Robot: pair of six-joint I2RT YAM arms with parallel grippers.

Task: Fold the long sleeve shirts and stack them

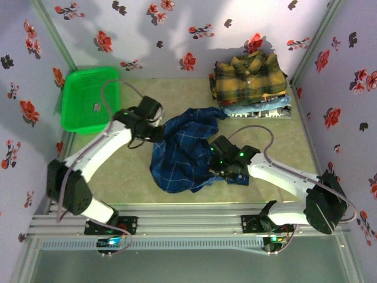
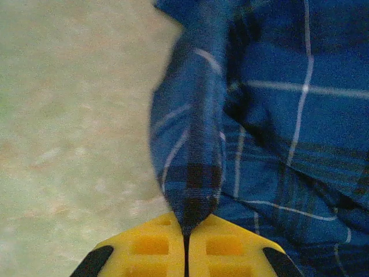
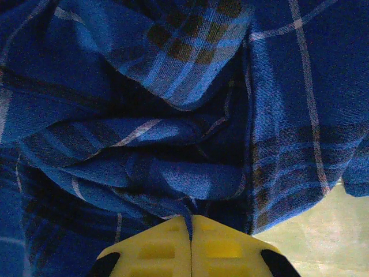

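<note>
L hand & R hand each pinch crumpled blue plaid shirt, jaws pressed together.

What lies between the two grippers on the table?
The crumpled dark blue plaid shirt fills the stretch between the left gripper and the right gripper, both shut on its cloth; the top view shows this.

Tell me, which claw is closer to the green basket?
Left. The left claw pinches the blue plaid shirt near the green basket; the right claw grips the shirt's other side, farther away.
</note>
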